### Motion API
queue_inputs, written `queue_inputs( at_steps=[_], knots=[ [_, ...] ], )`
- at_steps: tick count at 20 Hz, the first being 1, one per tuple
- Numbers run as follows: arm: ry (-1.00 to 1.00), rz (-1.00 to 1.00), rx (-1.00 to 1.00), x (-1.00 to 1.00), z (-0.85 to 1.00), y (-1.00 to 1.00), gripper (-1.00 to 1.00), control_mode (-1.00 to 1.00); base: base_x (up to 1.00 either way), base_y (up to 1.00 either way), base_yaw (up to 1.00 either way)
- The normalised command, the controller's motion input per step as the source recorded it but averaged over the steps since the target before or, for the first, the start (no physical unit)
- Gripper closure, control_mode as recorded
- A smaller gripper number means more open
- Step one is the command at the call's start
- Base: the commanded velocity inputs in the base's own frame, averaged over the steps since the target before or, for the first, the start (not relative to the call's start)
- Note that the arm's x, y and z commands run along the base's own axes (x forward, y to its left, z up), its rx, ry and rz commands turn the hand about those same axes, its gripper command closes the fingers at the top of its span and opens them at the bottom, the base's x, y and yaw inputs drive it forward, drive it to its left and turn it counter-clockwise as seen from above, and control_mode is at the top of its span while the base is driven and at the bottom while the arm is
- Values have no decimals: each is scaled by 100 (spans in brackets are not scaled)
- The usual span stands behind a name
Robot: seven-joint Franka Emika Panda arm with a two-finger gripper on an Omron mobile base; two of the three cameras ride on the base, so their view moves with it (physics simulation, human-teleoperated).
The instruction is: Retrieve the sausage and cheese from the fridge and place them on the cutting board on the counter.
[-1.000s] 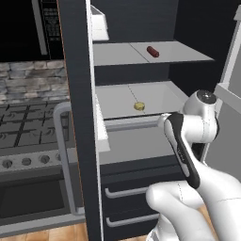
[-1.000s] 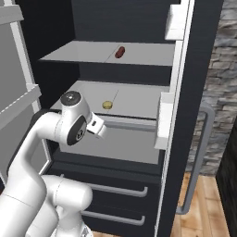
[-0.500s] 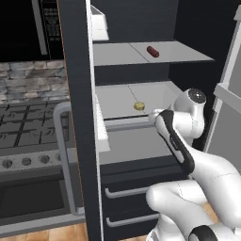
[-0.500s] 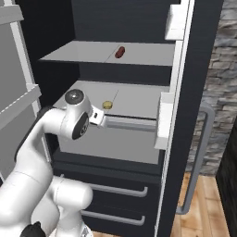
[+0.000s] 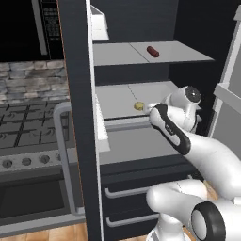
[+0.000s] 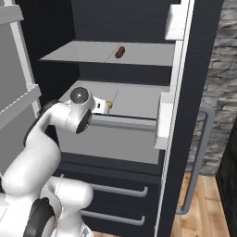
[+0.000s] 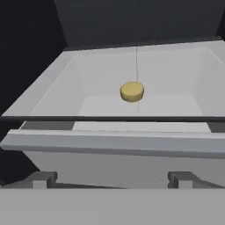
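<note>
the fridge (image 6: 199, 69) stands with its door open, and both foods are on its light grey shelves. the sausage (image 5: 152, 51) lies on the upper shelf (image 6: 92, 54) – dark red, well apart from the arm. the cheese (image 7: 132, 91) sits on the lower shelf (image 5: 117, 99), a small yellow lump near the middle, a little way back from the front edge. the claw (image 7: 112, 178) points right at the cheese from the front of that shelf, with its two tips spread wide and nothing between them (it is not touching the cheese yet).

so none of the job looks done. no food has left the fridge. i think the step now is reaching in for the cheese – the claw has to go forward over the shelf's front lip, close on the lump and lift it out. after that the cheese must go to the cutting board on the worktop, and then the sausage needs the same trip from the shelf above.
</note>
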Motion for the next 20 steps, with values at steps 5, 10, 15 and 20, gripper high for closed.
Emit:
queue_inputs(
  at_steps=[5, 10, 15, 20],
  knots=[
    [3, 2, -7, 70, 5, 8, -100, -100, 0, 0, 0],
    [15, 1, -3, 53, -13, 0, -100, -100, 0, 0, 0],
    [0, 0, -3, 47, -21, 0, -100, -100, 0, 0, 0],
    [-2, 0, -8, 40, -25, 0, -100, -100, 0, 0, 0]
  ],
)
